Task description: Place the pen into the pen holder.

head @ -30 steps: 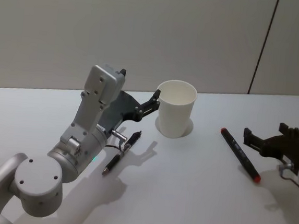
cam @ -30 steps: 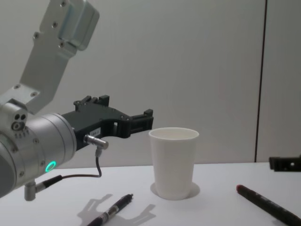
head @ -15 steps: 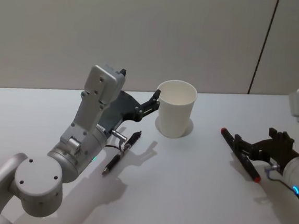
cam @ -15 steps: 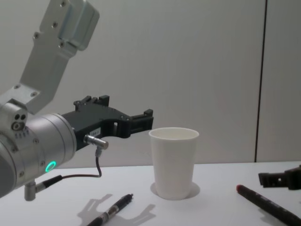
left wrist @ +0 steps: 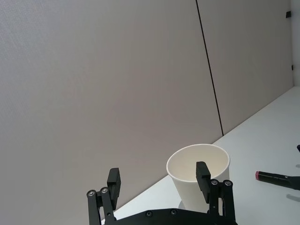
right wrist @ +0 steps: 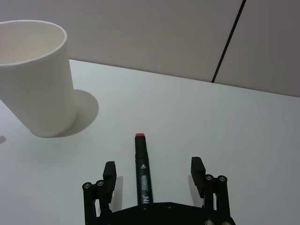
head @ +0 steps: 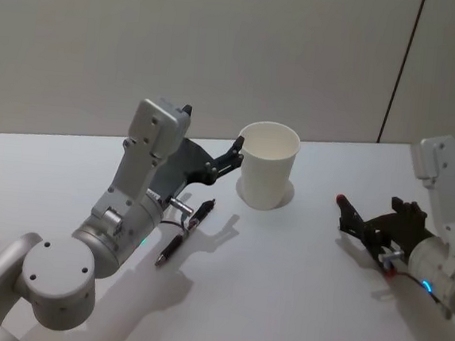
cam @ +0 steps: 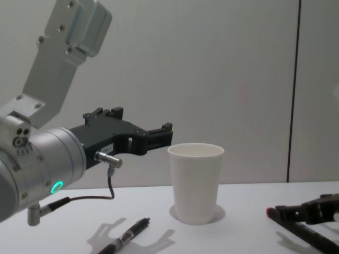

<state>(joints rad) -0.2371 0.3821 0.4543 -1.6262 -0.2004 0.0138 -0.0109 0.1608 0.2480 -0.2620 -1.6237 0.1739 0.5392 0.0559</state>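
Note:
The pen holder [head: 266, 166] is a white paper cup standing upright at mid-table. A black marker pen with red ends [right wrist: 143, 173] lies flat to its right. My right gripper [right wrist: 153, 170] is open and low over the marker, one finger on each side, pointing toward the cup [right wrist: 37, 79]. In the head view the right gripper [head: 349, 219] covers most of the marker, leaving the red tip [head: 341, 200] showing. My left gripper [head: 233, 155] hovers open beside the cup's rim, holding nothing. A slim black pen [head: 184, 232] lies on the table under the left arm.
The white table [head: 280, 303] runs back to a plain grey wall. Bare tabletop lies between the cup and the marker. In the chest view the left arm [cam: 42, 159] is large at the left, above the slim pen [cam: 130, 235].
My right arm has moved left across the table and come down over the marker, fingers now straddling it. The left arm, the cup and both pens have stayed put.

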